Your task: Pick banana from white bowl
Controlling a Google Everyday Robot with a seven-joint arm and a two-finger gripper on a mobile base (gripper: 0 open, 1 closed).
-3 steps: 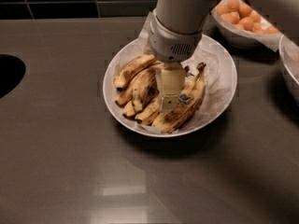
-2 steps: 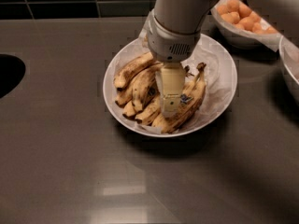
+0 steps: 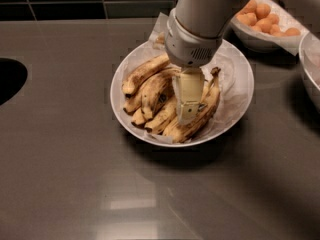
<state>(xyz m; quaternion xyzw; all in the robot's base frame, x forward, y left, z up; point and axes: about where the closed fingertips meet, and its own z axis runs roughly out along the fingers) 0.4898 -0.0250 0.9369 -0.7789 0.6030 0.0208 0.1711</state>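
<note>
The white bowl (image 3: pixel 235 79) stands mid-counter, lined with crinkled white paper, and holds several speckled yellow bananas. A slim pale banana (image 3: pixel 145 73) lies along the top left of the pile. Fatter ones lie below and to the right, and one (image 3: pixel 207 111) has a dark stem pointing up. My gripper (image 3: pixel 189 101) hangs straight down from the arm over the bowl. It hovers above the right-hand bananas and hides part of them. I cannot tell which banana it is aimed at.
A smaller white bowl of orange fruits (image 3: pixel 265 21) stands at the back right. The rim of another dish (image 3: pixel 311 69) shows at the right edge. A dark round opening (image 3: pixel 7 79) is at the left edge of the grey counter.
The gripper stays above the bananas, almost where it was. No banana has visibly moved.
</note>
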